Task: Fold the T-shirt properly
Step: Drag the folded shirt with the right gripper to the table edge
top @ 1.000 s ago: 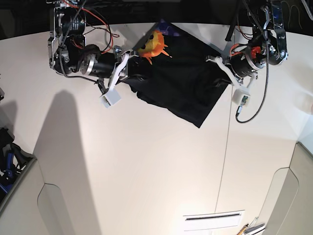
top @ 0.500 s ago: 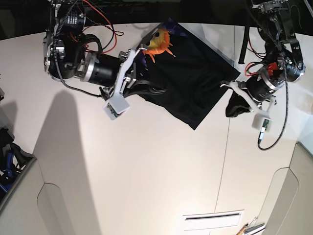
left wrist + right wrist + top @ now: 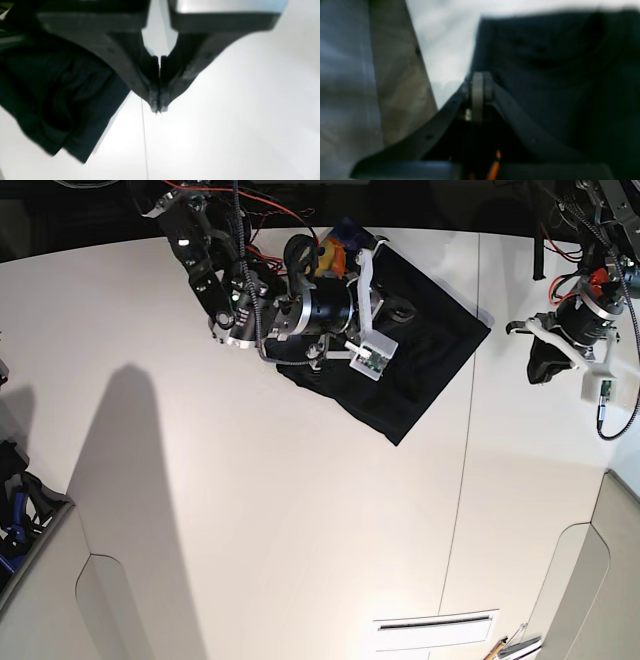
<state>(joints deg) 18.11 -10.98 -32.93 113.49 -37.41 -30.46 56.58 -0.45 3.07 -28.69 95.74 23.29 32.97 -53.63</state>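
The black T-shirt (image 3: 420, 350) lies as a flat diamond at the table's far middle. A bit of its orange sun print (image 3: 328, 256) shows at the far left corner, behind the arm. My right gripper (image 3: 374, 252) is shut and reaches over the shirt near its far edge. In the right wrist view its tips (image 3: 478, 86) sit at the edge of the dark cloth (image 3: 557, 75), with no cloth visible between them. My left gripper (image 3: 519, 327) is shut and empty above bare table, right of the shirt's right corner. In the left wrist view its tips (image 3: 158, 108) are together, with the shirt (image 3: 62, 95) to the left.
A seam (image 3: 466, 410) runs front to back across the white table (image 3: 250, 500), just right of the shirt. Dark clutter (image 3: 12, 515) sits past the table's left edge. A white slotted panel (image 3: 436, 630) lies near the front. Cables hang by both arms.
The right-wrist arm swung from the shirt's left corner across to over its middle and far edge. The left-wrist arm drew back rightward off the shirt's right corner, gripper shut.
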